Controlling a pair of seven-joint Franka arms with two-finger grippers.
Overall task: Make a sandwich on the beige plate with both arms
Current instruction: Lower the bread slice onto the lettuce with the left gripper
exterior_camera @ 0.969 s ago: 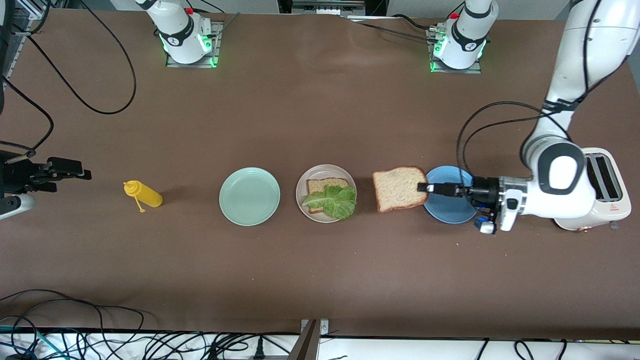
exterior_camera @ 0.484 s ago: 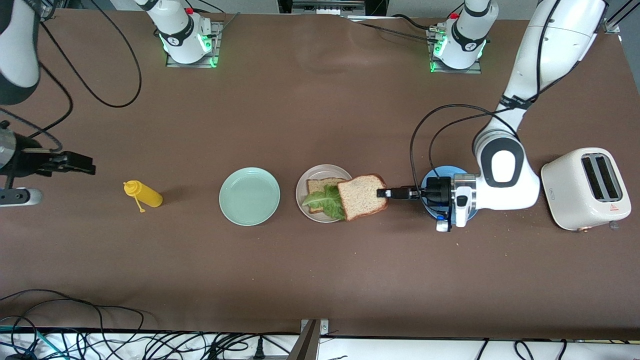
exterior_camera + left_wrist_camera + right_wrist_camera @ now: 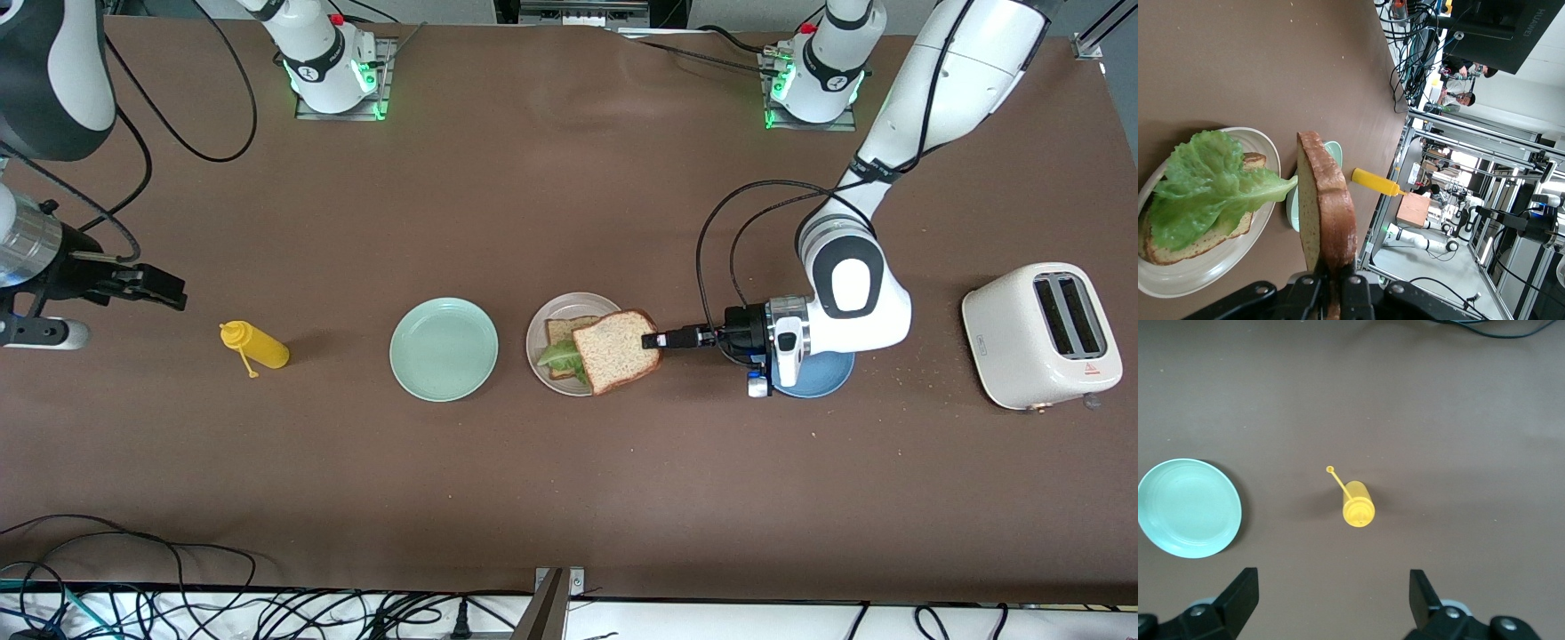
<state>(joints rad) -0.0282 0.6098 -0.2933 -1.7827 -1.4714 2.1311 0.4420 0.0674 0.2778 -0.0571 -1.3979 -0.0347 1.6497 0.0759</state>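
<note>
The beige plate (image 3: 539, 331) (image 3: 1218, 268) carries a brown bread slice (image 3: 565, 330) (image 3: 1197, 244) with a ruffled green lettuce leaf (image 3: 555, 356) (image 3: 1205, 180) on top. My left gripper (image 3: 652, 340) (image 3: 1333, 281) is shut on the crust edge of a second bread slice (image 3: 615, 350) (image 3: 1325, 207). It holds that slice in the air over the plate and the lettuce, and the slice hides most of the leaf in the front view. My right gripper (image 3: 175, 299) (image 3: 1331, 587) stands open with nothing in it, above the table at the right arm's end, near the yellow bottle (image 3: 258, 345) (image 3: 1358, 504).
A mint green plate (image 3: 444, 348) (image 3: 1188, 508) lies between the yellow bottle and the beige plate. A blue plate (image 3: 816, 379) sits under the left wrist. A white toaster (image 3: 1040, 335) stands at the left arm's end. Cables run along the table edge nearest the camera.
The left arm has carried the bread slice from beside the blue plate to over the beige plate and lettuce. The right arm has swung a little toward the yellow bottle.
</note>
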